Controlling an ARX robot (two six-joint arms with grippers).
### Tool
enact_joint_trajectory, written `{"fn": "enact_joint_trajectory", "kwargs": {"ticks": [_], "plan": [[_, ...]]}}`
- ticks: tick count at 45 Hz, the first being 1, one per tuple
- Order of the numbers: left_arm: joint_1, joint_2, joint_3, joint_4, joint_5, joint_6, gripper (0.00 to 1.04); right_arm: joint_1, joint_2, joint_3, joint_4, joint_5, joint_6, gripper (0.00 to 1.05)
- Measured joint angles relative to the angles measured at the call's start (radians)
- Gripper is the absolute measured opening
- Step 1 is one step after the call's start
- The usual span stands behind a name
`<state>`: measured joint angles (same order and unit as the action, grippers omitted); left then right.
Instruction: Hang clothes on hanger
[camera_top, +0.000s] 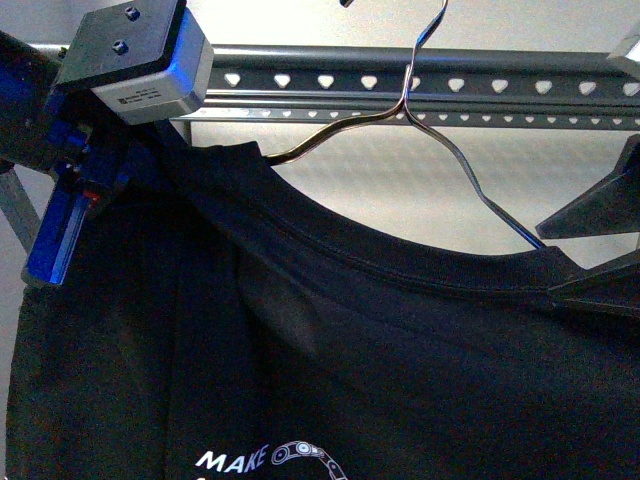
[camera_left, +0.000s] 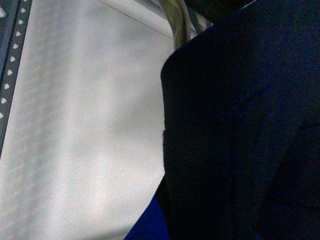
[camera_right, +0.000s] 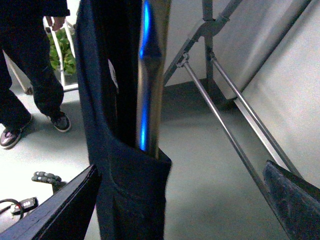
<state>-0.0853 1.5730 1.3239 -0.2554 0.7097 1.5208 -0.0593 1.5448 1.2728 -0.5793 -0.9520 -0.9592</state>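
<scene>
The black T-shirt (camera_top: 330, 370) with white "MAKE" print hangs on a thin wire hanger (camera_top: 440, 140). The wire hanger's hook goes up past the grey rack rail (camera_top: 400, 85) with its heart-shaped holes. My left gripper (camera_top: 110, 180) is shut on the shirt's shoulder at the upper left; the fabric fills the right half of the left wrist view (camera_left: 240, 140). My right gripper (camera_top: 600, 250) is open at the right edge, its fingers either side of the shirt's other shoulder. In the right wrist view the shirt (camera_right: 125, 185) and wire hanger arm (camera_right: 150, 90) lie between the open fingers (camera_right: 55, 210).
The rack's slanted legs and braces (camera_right: 225, 115) stand on the grey floor by a white wall. A person's legs (camera_right: 30, 65), a potted plant (camera_right: 62, 50) and small devices on the floor (camera_right: 45, 177) are off to one side. The rail also shows in the left wrist view (camera_left: 10, 75).
</scene>
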Motion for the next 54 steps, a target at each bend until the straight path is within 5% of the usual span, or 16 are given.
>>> {"fn": "enact_joint_trajectory", "kwargs": {"ticks": [9, 17, 25, 32, 46, 52, 54], "plan": [[0.000, 0.000, 0.000, 0.000, 0.000, 0.000, 0.04, 0.008, 0.000, -0.014, 0.078, -0.065, 0.057, 0.97], [0.000, 0.000, 0.000, 0.000, 0.000, 0.000, 0.04, -0.008, 0.008, -0.021, -0.029, -0.043, 0.013, 0.97], [0.000, 0.000, 0.000, 0.000, 0.000, 0.000, 0.04, -0.003, 0.051, -0.067, 0.092, -0.043, 0.044, 0.97], [0.000, 0.000, 0.000, 0.000, 0.000, 0.000, 0.04, 0.029, 0.062, -0.117, 0.291, -0.028, 0.164, 0.69], [0.000, 0.000, 0.000, 0.000, -0.002, -0.002, 0.04, 0.046, 0.058, -0.176, 0.429, -0.045, 0.261, 0.18], [0.000, 0.000, 0.000, 0.000, -0.004, -0.004, 0.04, 0.040, 0.048, -0.225, 0.481, -0.066, 0.257, 0.07], [0.000, 0.000, 0.000, 0.000, 0.004, -0.006, 0.12, 0.034, 0.044, -0.244, 0.504, -0.063, 0.264, 0.06]]}}
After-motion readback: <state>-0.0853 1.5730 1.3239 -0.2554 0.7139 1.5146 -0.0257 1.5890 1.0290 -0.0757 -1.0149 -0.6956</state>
